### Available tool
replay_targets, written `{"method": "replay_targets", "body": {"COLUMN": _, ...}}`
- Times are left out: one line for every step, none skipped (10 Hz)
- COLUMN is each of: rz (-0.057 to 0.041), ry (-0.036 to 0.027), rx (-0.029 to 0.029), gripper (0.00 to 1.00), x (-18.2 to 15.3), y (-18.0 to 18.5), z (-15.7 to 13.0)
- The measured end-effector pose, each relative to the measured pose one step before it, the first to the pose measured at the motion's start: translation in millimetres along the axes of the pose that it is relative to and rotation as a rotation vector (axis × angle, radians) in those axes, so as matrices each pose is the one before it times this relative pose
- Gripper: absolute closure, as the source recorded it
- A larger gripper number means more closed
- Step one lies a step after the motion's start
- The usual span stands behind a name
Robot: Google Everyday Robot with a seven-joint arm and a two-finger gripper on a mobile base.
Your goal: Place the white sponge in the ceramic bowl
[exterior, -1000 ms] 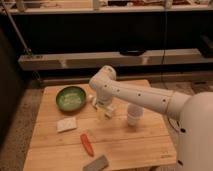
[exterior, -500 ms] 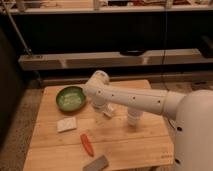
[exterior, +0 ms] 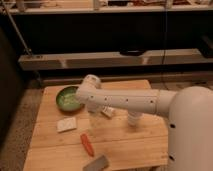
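Note:
The white sponge [exterior: 66, 124] lies flat on the wooden table [exterior: 125, 145], left of centre and just in front of the ceramic bowl [exterior: 68, 98]. That bowl is green and sits at the table's back left. My white arm reaches in from the right, and its wrist ends beside the bowl's right rim. The gripper [exterior: 95, 112] hangs down below the wrist, to the right of the sponge and a little above the table. It is open and nothing shows between its fingers.
A white cup [exterior: 134, 119] stands under the forearm at centre right. A small white labelled object [exterior: 108, 112] lies near the gripper. An orange-red item [exterior: 87, 144] and a grey block [exterior: 96, 163] lie near the front edge. Dark shelving runs behind the table.
The arm has swung left, bringing the wrist from mid-table to the bowl's right rim. The sponge, bowl and cup have not moved.

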Motion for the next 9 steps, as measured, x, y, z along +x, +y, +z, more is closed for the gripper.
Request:
{"method": "replay_targets", "body": {"rz": -0.01481, "ry": -0.00388, "rx": -0.00591, "gripper": 0.2, "x": 4.34, "y": -5.04, "z": -0.81}}
{"method": "replay_targets", "body": {"rz": -0.01487, "ry": 0.00067, "rx": -0.00344, "gripper": 0.2, "x": 9.43, "y": -3.96, "z": -0.62}}
{"method": "replay_targets", "body": {"rz": -0.01203, "ry": -0.00266, "rx": -0.00247, "gripper": 0.2, "x": 8.07, "y": -2.39, "z": 0.46}}
{"method": "replay_targets", "body": {"rz": -0.0209, "ry": -0.00234, "rx": -0.00539, "gripper": 0.2, "x": 6.43, "y": -3.42, "z": 0.34}}
{"method": "replay_targets", "body": {"rz": -0.02152, "ry": -0.00571, "rx": -0.00439, "gripper": 0.2, "x": 0.16, "y": -2.19, "z": 1.02}}
{"method": "replay_targets", "body": {"rz": -0.015, "ry": -0.00244, "rx": -0.00467, "gripper": 0.2, "x": 1.42, "y": -2.06, "z": -0.94}}
{"method": "replay_targets", "body": {"rz": -0.01806, "ry": -0.00136, "rx": -0.0034, "gripper": 0.2, "x": 3.29, "y": -3.9, "z": -1.14}}
{"method": "replay_targets", "body": {"rz": -0.01418, "ry": -0.00043, "rx": -0.0022, "gripper": 0.2, "x": 4.35, "y": -3.06, "z": -0.4}}
{"method": "replay_targets", "body": {"rz": -0.00966, "ry": -0.00229, "rx": -0.00116, "gripper": 0.2, "x": 1.83, "y": -0.27, "z": 1.21}}
